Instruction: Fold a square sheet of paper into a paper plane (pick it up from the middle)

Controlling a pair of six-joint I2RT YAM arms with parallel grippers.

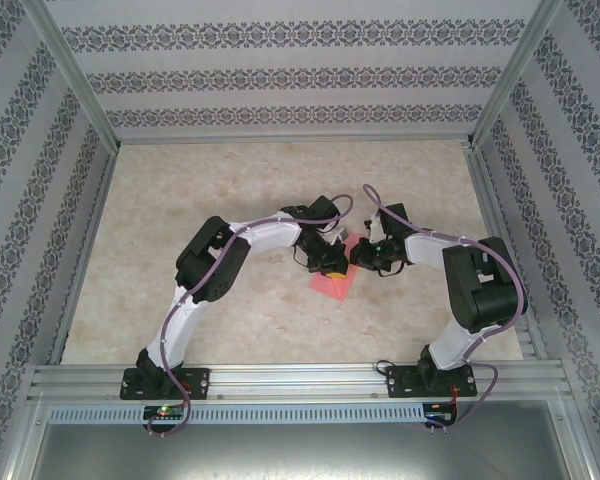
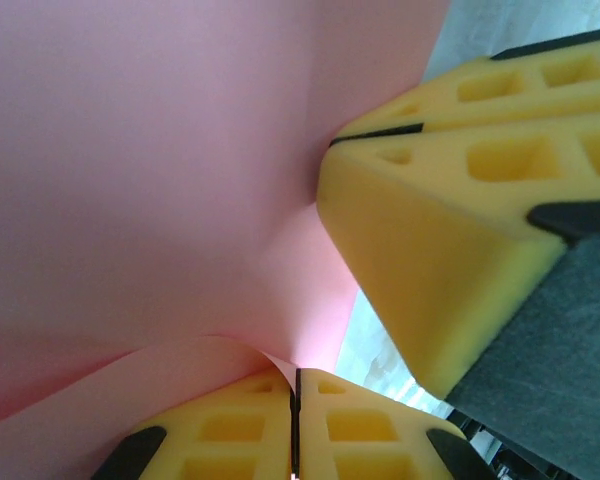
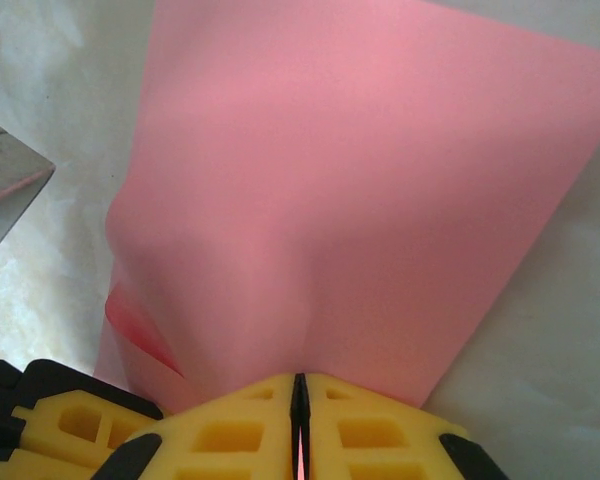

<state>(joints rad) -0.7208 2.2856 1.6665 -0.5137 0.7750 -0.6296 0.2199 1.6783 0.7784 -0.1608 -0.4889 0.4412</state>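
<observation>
Pink paper (image 1: 332, 284) is located near the middle of the table (image 1: 230, 190), between the two arm tips. One edge is pinched by the left gripper (image 2: 295, 435), jaws pressed together, sheet bowed above them. Another edge is pinched likewise by the right gripper (image 3: 300, 430). Grippers are set just beside each other.
</observation>
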